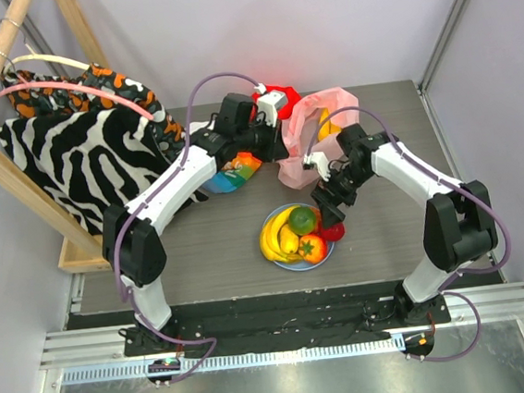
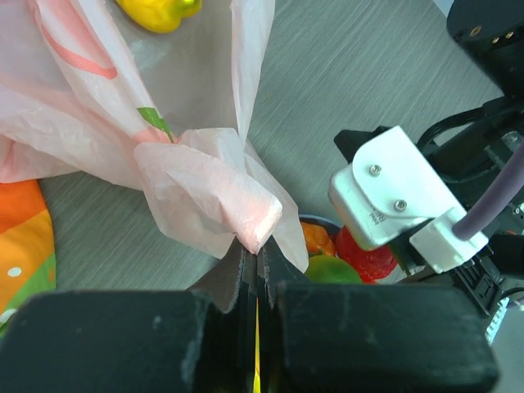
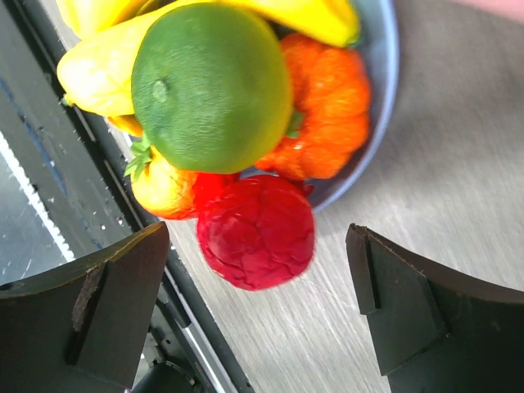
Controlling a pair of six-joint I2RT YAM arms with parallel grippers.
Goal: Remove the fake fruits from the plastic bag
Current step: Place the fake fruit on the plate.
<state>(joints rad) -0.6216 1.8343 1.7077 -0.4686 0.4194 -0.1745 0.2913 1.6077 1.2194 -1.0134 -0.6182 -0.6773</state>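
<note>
Fruit run | left pincer (image 2: 256, 262) clamped on a fold of the pink plastic bag (image 2: 205, 176), yellow fruit (image 2: 160, 12) inside | right pincer (image 3: 258, 270) wide above red fruit (image 3: 255, 232) at plate (image 3: 381, 98) rim on the bench (image 3: 442, 164) | best next: hold bag mouth steady, reach in low, avoid snagging film
</note>
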